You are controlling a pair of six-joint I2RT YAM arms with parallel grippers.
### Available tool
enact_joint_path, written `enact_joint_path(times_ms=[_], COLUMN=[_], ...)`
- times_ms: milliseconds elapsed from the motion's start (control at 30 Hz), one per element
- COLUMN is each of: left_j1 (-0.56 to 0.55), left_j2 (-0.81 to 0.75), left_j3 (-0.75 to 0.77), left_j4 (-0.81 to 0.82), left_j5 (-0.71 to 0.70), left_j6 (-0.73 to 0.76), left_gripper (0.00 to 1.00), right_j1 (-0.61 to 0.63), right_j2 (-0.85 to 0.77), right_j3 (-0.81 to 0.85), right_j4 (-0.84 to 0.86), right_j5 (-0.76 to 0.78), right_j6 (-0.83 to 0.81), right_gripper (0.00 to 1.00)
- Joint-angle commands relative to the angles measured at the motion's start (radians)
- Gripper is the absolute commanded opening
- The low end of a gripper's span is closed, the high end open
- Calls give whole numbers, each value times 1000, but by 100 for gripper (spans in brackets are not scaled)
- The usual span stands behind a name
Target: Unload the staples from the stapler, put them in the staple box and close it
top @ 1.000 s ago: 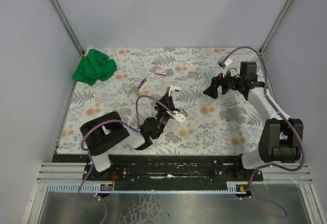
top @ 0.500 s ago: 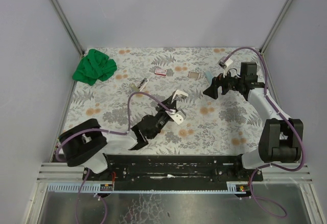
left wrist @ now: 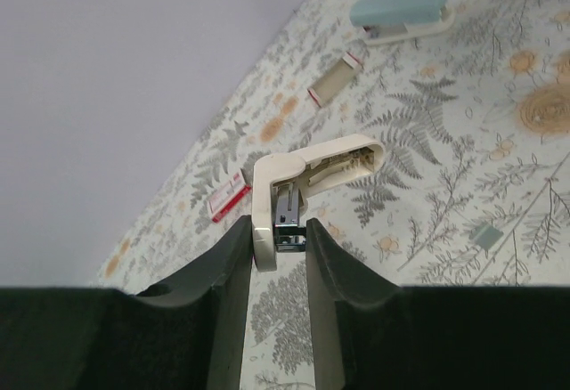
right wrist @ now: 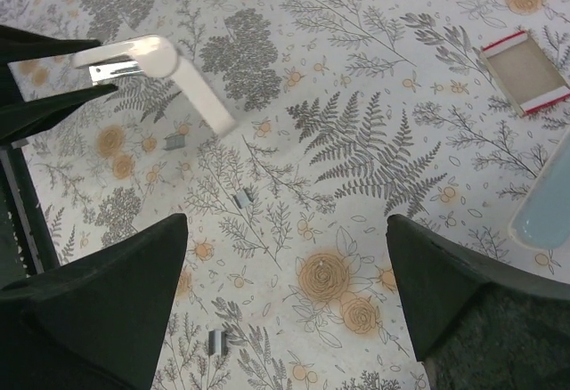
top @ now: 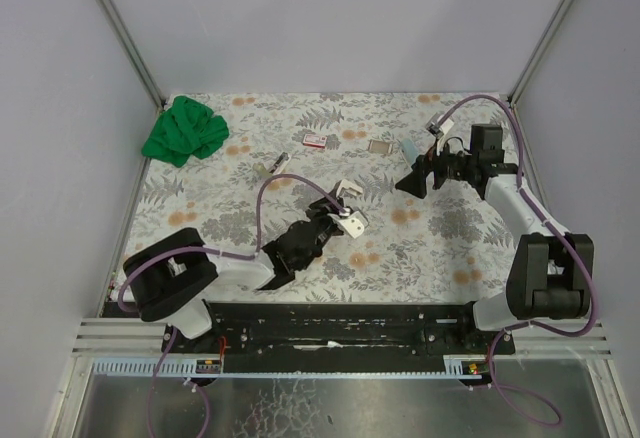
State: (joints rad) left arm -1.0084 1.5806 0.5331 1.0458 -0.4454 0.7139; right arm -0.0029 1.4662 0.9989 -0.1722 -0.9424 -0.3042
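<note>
A white stapler (top: pixel 349 215) is swung open, its metal staple channel showing in the left wrist view (left wrist: pixel 287 214). My left gripper (top: pixel 335 222) is shut on the end of one arm of the stapler, holding it well above the floral mat. My right gripper (top: pixel 411 181) is open and empty, up and to the right of the stapler, apart from it. The right wrist view shows the stapler (right wrist: pixel 169 68) at upper left and short staple strips (right wrist: pixel 242 198) lying on the mat between the fingers.
A light blue stapler (top: pixel 409 147) and an open staple box (top: pixel 380 146) lie at the back right. A red staple box (top: pixel 315 139), a small metal piece (top: pixel 272 166) and a green cloth (top: pixel 185 130) lie at the back left. Grey walls surround the mat.
My left arm has swung and carried the white stapler a little right and toward the near edge. My right gripper has barely shifted and stays open.
</note>
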Motion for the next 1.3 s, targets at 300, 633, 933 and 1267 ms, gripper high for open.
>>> enact_joint_path(times_ms=[300, 633, 933, 1267], left_j1=[208, 363, 515, 624], left_j2=[-93, 8, 102, 187], left_j3=[299, 493, 609, 624], left_j4=[-728, -1022, -1096, -1046], left_j5=[387, 681, 957, 1186], left_j6=[-469, -683, -854, -1043], left_gripper=[0, 0, 0, 0], right_j1=[78, 212, 276, 369], right_j2=[-137, -180, -178, -95], right_j3=[-31, -38, -80, -67], right_j4=[-136, -85, 87, 155], right_j5=[-81, 124, 213, 236], right_j6=[-356, -440, -447, -456], right_gripper=[99, 99, 100, 97])
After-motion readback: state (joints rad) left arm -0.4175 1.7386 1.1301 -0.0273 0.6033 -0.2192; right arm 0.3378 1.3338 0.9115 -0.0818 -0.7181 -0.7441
